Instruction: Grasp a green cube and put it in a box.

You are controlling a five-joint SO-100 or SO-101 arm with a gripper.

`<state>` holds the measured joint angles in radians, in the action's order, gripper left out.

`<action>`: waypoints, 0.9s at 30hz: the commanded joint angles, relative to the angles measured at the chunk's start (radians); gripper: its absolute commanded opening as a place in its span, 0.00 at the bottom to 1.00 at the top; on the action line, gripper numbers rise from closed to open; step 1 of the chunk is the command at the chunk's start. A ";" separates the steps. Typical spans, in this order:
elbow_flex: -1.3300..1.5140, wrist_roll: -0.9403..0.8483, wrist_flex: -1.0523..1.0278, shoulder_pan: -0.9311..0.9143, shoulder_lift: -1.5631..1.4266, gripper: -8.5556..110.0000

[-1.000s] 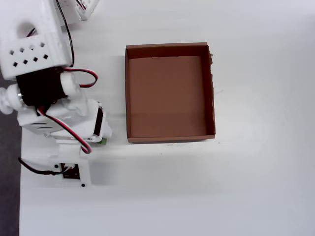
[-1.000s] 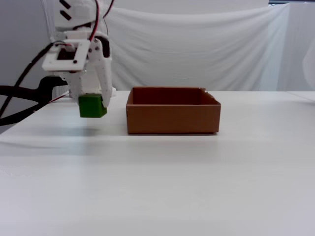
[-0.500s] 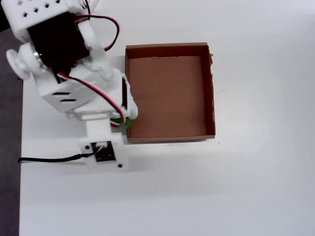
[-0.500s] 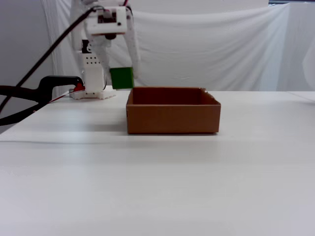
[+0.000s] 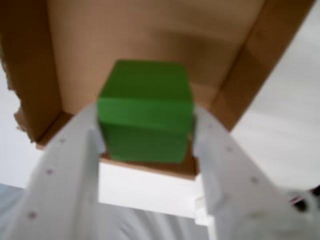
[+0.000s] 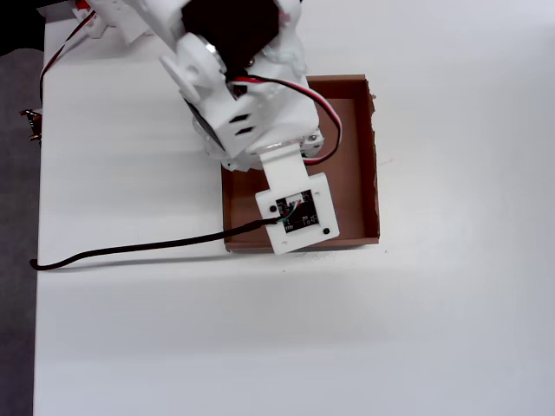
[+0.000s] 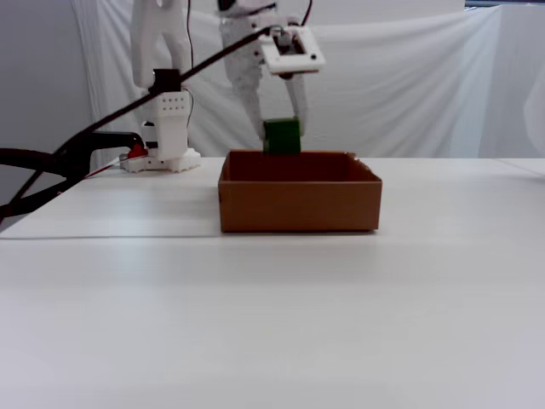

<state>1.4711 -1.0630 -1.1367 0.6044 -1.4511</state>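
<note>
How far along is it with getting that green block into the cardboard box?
Picking up is done: the green cube is clamped between the white fingers. In hand: in the fixed view the cube hangs above the brown cardboard box, over its floor. Left to do: lowering it and letting go.

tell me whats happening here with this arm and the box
A small white robot arm is carrying a green cube to a brown cardboard box on a white table. Its end effector is shut on the cube, one finger on each side in the wrist view. In the fixed view the cube hangs just above the box's rim, over the open tray, not yet released. In the overhead view the arm itself covers the cube and much of the box. The box floor that shows is bare.
</note>
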 commanded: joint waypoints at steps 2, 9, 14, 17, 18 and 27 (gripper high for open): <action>-0.054 0.003 0.038 0.025 0.031 0.18; -0.037 0.003 0.063 0.043 0.109 0.18; 0.026 0.003 0.104 0.051 0.123 0.18; 0.043 0.003 0.104 0.063 0.129 0.18; 0.049 0.003 0.106 0.067 0.132 0.18; 0.064 0.006 0.132 0.097 0.172 0.18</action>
<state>1.5616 -1.0630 -1.0155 0.6857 -1.2717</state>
